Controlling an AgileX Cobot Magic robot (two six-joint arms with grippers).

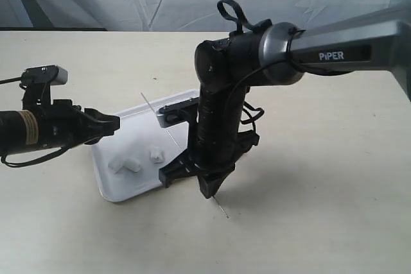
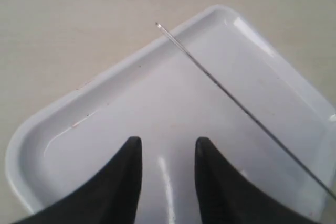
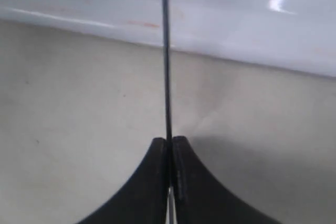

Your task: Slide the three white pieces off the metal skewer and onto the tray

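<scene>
Metal skewer (image 3: 166, 51) pinched tight in right gripper (image 3: 169, 141), left gripper (image 2: 168, 141) parted.

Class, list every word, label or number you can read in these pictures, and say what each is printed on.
"PiPER": on the right arm's grey link.
Tan band at the exterior view's left edge: nothing readable.
Both wrist views: no text.

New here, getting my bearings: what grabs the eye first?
The big black right gripper in the middle, pointing down beside the tray and pinching a thin metal skewer that slants over it. White pieces lie loose on the tray, and the open left gripper hovers over its left edge.
</scene>
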